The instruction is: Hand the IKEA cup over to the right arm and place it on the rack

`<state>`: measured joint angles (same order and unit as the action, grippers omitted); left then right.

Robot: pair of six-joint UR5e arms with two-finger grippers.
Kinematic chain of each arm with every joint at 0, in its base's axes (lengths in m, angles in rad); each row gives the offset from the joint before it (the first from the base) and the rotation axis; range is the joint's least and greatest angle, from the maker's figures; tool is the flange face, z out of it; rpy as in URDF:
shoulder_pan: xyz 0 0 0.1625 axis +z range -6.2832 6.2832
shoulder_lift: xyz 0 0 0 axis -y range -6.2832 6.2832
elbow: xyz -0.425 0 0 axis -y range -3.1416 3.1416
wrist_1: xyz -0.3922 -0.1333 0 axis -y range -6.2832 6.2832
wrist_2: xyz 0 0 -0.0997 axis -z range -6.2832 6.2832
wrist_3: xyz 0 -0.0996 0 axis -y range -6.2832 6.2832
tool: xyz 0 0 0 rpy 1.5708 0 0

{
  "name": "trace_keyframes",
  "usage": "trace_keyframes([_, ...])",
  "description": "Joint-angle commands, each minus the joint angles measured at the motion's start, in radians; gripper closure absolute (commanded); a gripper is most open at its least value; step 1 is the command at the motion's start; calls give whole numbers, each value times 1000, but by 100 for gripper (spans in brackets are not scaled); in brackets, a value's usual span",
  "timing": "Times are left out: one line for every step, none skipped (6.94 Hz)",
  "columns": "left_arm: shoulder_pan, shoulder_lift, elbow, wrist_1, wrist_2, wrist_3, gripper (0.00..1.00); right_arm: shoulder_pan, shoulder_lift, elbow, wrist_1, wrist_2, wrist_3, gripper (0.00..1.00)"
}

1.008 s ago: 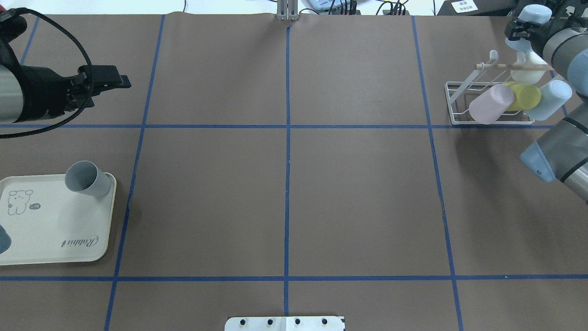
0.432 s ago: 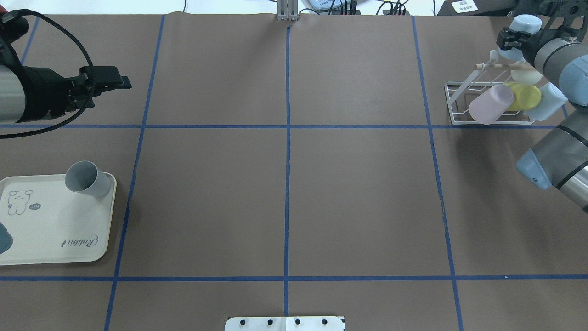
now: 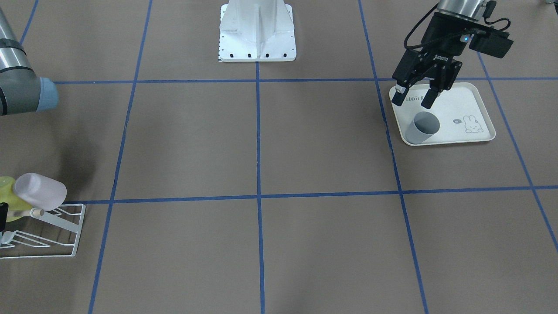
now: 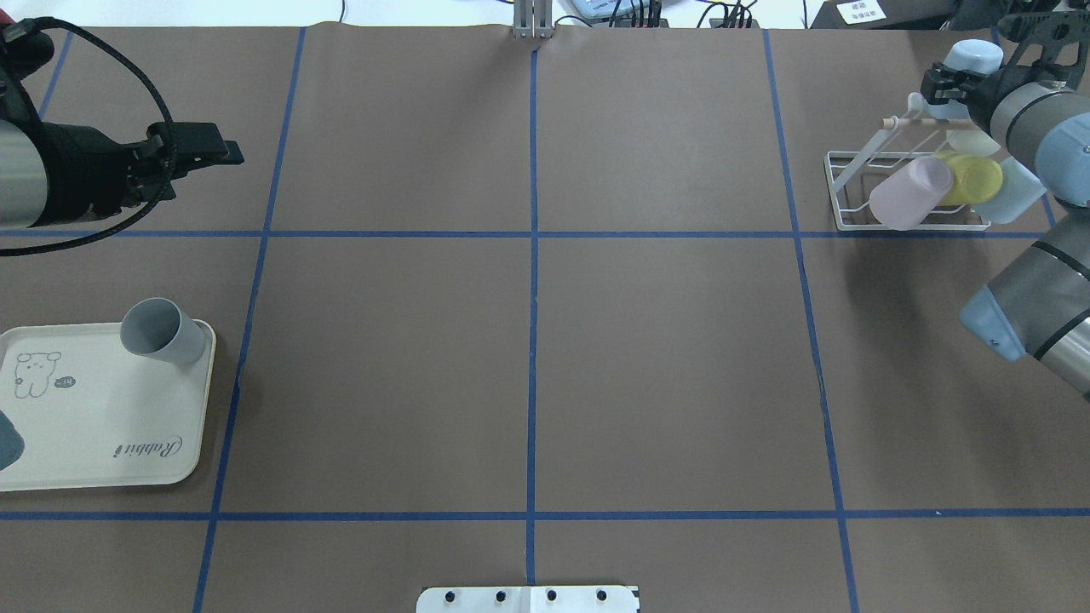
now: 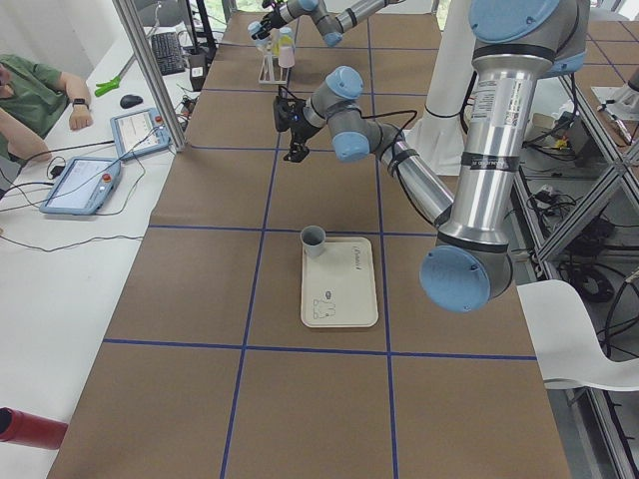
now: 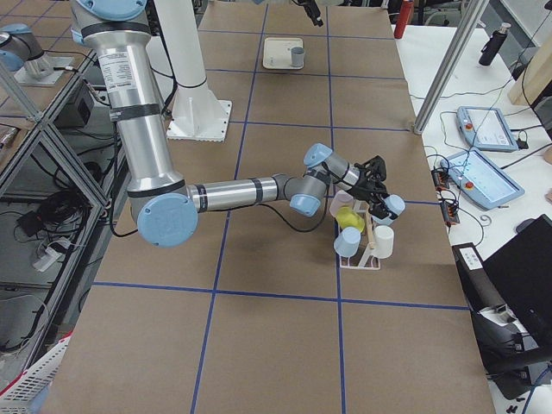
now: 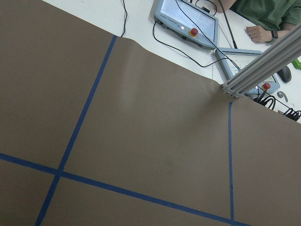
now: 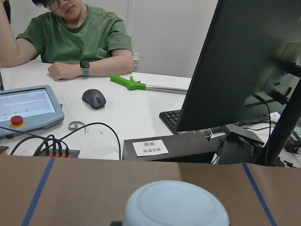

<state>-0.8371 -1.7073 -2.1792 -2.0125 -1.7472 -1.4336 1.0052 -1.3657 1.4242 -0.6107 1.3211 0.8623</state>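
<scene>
Overhead exterior view, items as found.

1. Worktop (image 4: 664,366): brown covering, marked into squares by blue tape.
2. Rack (image 4: 833,191): white wire, upper right of the frame, with a light wooden rod (image 4: 928,123) across its top. It carries a pink cup (image 4: 909,194), a yellow cup (image 4: 971,179), a cream cup (image 4: 971,143) and a light blue cup (image 4: 1013,194), all tipped on the prongs.
3. Right arm (image 4: 1035,311): enters from the right edge and bends back over the rack.
4. Right end effector (image 4: 952,78): fingers clamped on item 5.
5. Pale blue cup (image 4: 975,55): the task's cup. It is held at the far upper right, just beyond the rod and beside a flat prong tip. Contact with the rack cannot be told. Its rounded base fills the bottom centre of the right wrist view (image 8: 176,205).
6. Tray (image 4: 94,426): cream, rabbit print, at the lower left edge.
7. Grey cup (image 4: 162,332): mouth up, on the tray's upper right corner.
8. Left end effector (image 3: 411,101): fingers spread, nothing between them. It is raised clear of the tray and the grey cup.
9. Person in a green shirt (image 8: 80,37): seated at a white desk beyond the worktop, behind a dark monitor (image 8: 254,61).
</scene>
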Motion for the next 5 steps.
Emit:
trace_keyframes([1, -2, -4, 0, 0, -2, 0, -2, -12, -4, -1, 0, -2, 100])
trace_keyframes([3, -3, -5, 0, 0, -4, 0, -2, -12, -2, -1, 0, -2, 100])
trace_keyframes([3, -3, -7, 0, -2, -4, 0, -2, -4, -7, -1, 0, -6, 35])
trace_keyframes([3, -3, -8, 0, -2, -4, 0, -2, -4, -2, 0, 0, -9, 0])
trace_keyframes([3, -3, -8, 0, -2, -4, 0, 0, -7, -2, 0, 0, -28, 0])
